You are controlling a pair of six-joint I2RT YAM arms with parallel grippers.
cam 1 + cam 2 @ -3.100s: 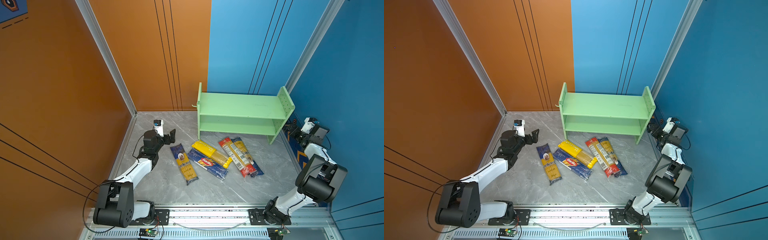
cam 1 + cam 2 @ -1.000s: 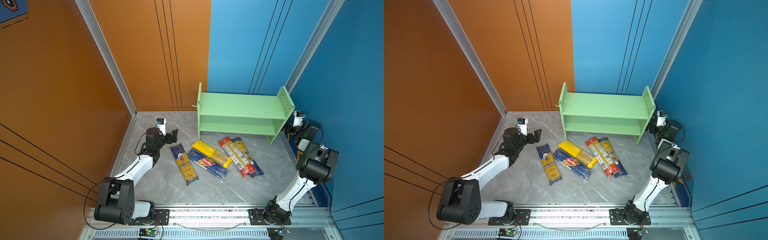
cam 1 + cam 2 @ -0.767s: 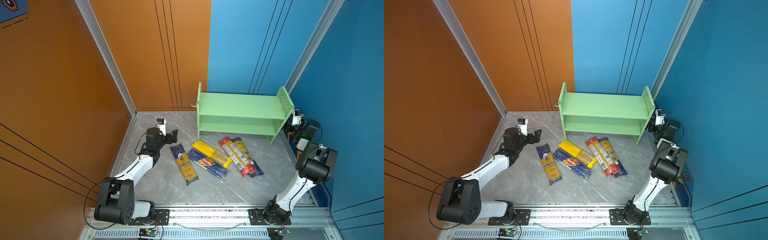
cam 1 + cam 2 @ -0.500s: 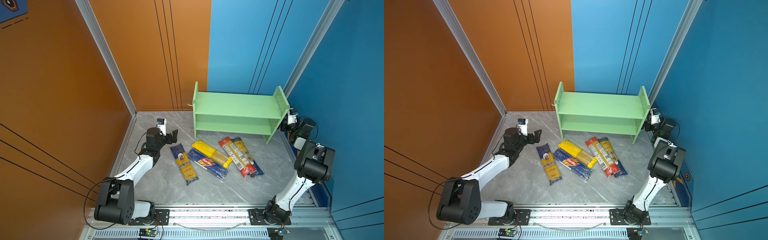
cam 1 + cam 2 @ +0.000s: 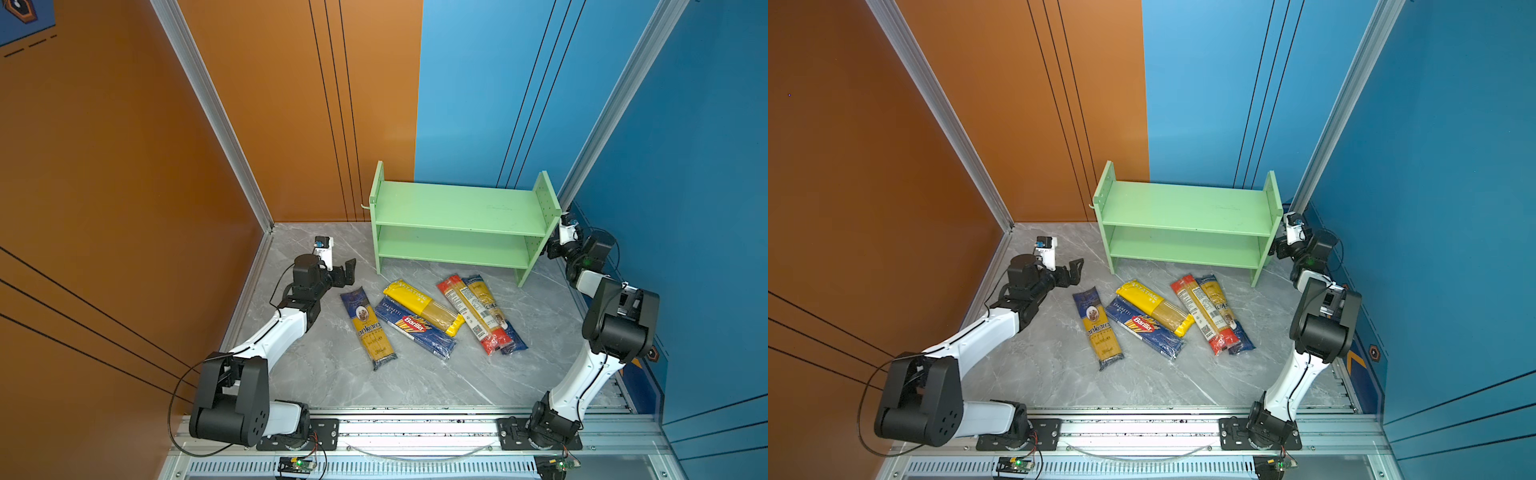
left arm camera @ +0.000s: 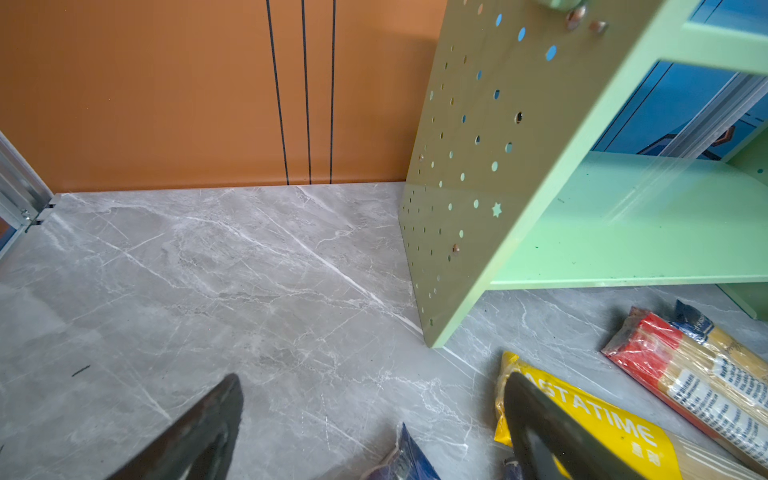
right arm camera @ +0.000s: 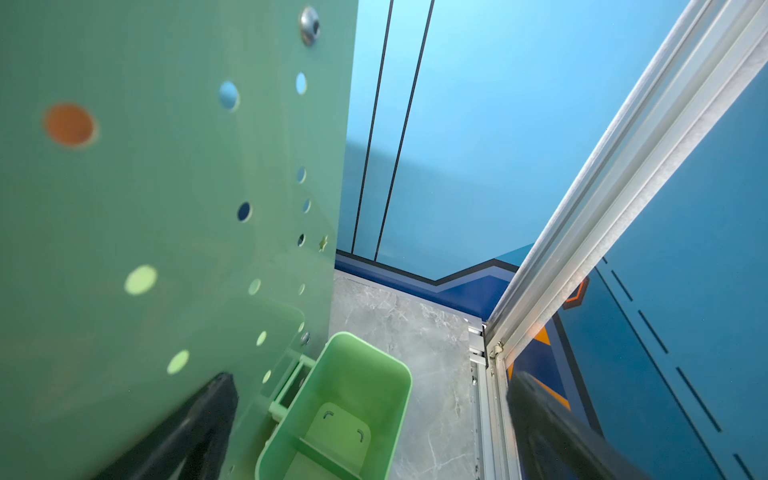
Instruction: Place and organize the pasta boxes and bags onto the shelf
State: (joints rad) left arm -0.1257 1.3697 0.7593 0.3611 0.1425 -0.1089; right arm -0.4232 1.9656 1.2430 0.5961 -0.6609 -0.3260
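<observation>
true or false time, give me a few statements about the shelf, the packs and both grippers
1. Both tiers of the shelf are empty. True.
2. The left gripper holds the Barilla pack. False: it is open and empty, and the Barilla pack lies on the floor.
3. The right gripper is at the shelf's right-hand panel in both top views. True.
4. The red-ended pack lies on the lower tier. False: it lies on the floor in front of the shelf.
</observation>
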